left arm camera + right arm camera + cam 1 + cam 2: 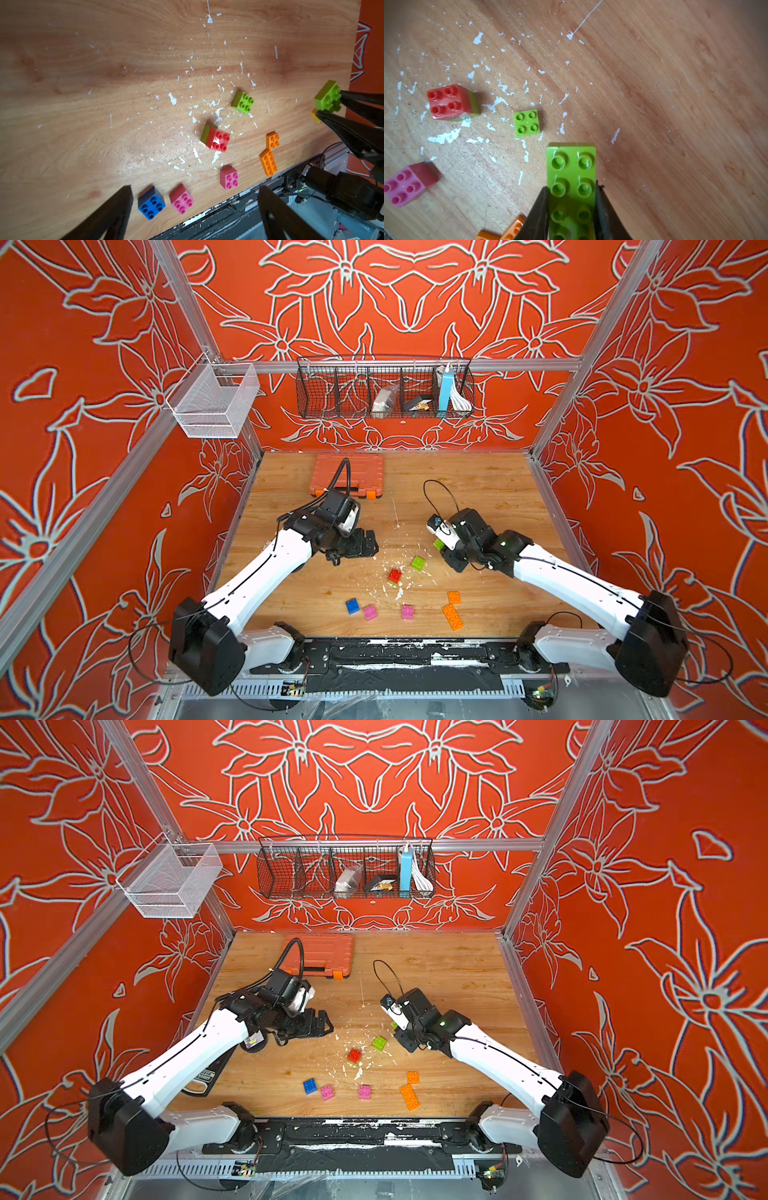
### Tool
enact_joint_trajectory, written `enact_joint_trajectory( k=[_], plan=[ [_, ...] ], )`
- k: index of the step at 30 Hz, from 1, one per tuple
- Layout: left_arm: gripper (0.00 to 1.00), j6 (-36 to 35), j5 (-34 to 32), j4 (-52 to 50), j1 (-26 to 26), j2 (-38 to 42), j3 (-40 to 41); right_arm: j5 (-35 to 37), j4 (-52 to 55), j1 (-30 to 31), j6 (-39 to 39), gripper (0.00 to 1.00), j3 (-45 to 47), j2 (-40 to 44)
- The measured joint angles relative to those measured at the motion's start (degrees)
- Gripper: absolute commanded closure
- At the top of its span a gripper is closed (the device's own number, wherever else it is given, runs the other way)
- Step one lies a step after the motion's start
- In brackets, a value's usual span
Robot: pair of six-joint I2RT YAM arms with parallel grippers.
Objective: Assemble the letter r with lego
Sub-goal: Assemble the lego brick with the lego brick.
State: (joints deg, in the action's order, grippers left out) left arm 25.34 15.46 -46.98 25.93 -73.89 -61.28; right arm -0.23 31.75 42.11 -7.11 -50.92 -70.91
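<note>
A: What did the right gripper (571, 190) hold?

B: It was closed on the long green brick (571, 164), lifted above the table (478, 489). The fingers pinched the two long sides, so the long axis of the brick ran straight out from the jaws.

A: And the left gripper (195, 187)?

B: Its jaws stood wide and held nothing.

A: Where did the loose bricks lie?

B: The green square brick (418, 562) lay just beside the right gripper, toward the left arm. The red brick (395, 575), sitting on a green one, lay further along that same line, roughly between both grippers. Near the front edge lay the blue brick (352, 606), a pink brick (370, 612), a second pink brick (407, 611), the small orange brick (454, 597) and the long orange brick (452, 617).

A: Which arm was better placed?

B: The right one, I think. It was nearer to the green square brick and already carried a piece.
</note>
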Motion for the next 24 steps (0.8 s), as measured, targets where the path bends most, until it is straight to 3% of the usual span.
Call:
enact_joint_trajectory(
  k=[9,18,24],
  plan=[
    [0.17,-1.29,2.78,7.21,0.94,-10.14,-1.66,-10.01,-1.84,0.02,-3.28,1.0,-1.55,-9.03],
    [0.25,-0.96,5.01,11.08,2.1,-13.49,-2.32,-12.94,-2.27,0.02,-5.35,1.0,-1.97,-15.08],
    [0.39,1.84,8.02,16.35,3.08,-13.75,-1.73,-13.79,-2.21,0.02,-6.05,1.0,-3.82,-18.08]
  ],
)
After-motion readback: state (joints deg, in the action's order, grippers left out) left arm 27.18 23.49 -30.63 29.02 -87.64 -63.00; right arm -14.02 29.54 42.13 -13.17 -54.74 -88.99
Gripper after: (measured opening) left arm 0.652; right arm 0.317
